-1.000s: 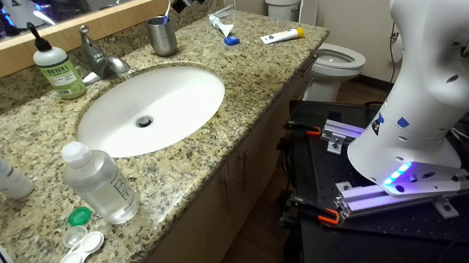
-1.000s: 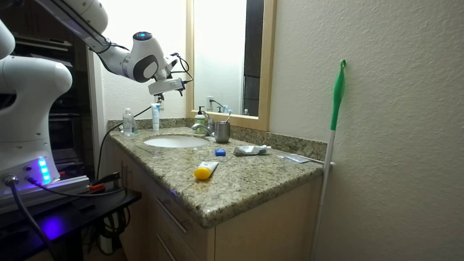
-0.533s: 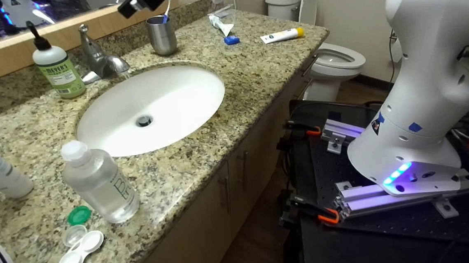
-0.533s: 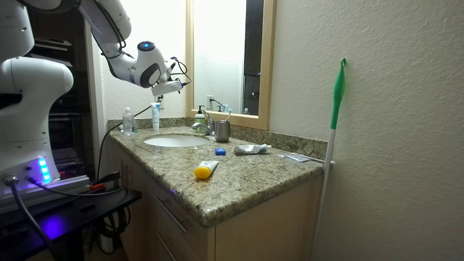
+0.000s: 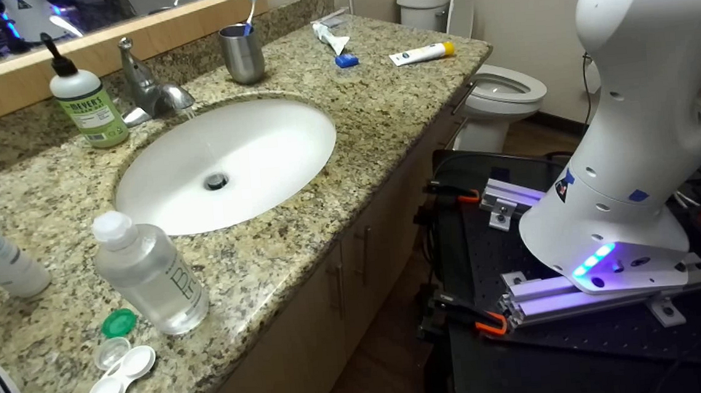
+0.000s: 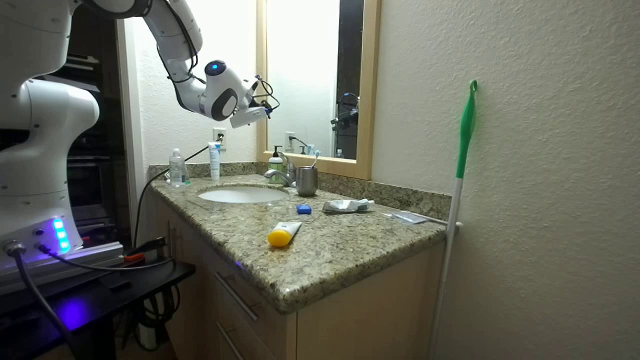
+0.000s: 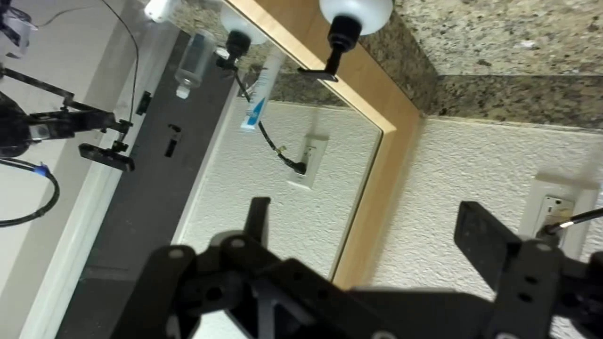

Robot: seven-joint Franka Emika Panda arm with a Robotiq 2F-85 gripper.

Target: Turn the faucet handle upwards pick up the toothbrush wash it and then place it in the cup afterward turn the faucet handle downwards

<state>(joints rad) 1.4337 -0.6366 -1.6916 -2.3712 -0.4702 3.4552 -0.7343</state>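
The gripper [image 7: 365, 221] stands with its two black fingers [image 7: 483, 242] spread wide, holding and touching nothing — between them only the wooden mirror frame [image 7: 386, 179] and the pale wall [image 7: 443, 165] show, some way behind. The wrist view alone gives those fingers clearly; in an exterior view the white box at the wrist [image 6: 248, 118] blocks them, high above the counter [image 6: 350, 260]. Also in the wrist view are the soap bottle's black pump [image 7: 344, 35], upside down, and at right an outlet [image 7: 556, 209] with a cord [image 7: 582, 217] plugged in. In both exterior views the toothbrush [image 5: 249, 12] leans, head up, in the upright grey cup [image 5: 243, 56], just right of the faucet [image 5: 149, 96]. The faucet handle [image 5: 126, 52] slants up, and in an exterior view water [image 5: 190, 113] can be made out — a thin stream falling into the white basin [image 5: 279, 146]. The toilet [image 5: 503, 87] beyond the counter's far end and the green-handled pole [image 6: 466, 130] against the right-hand wall each show in a single view.
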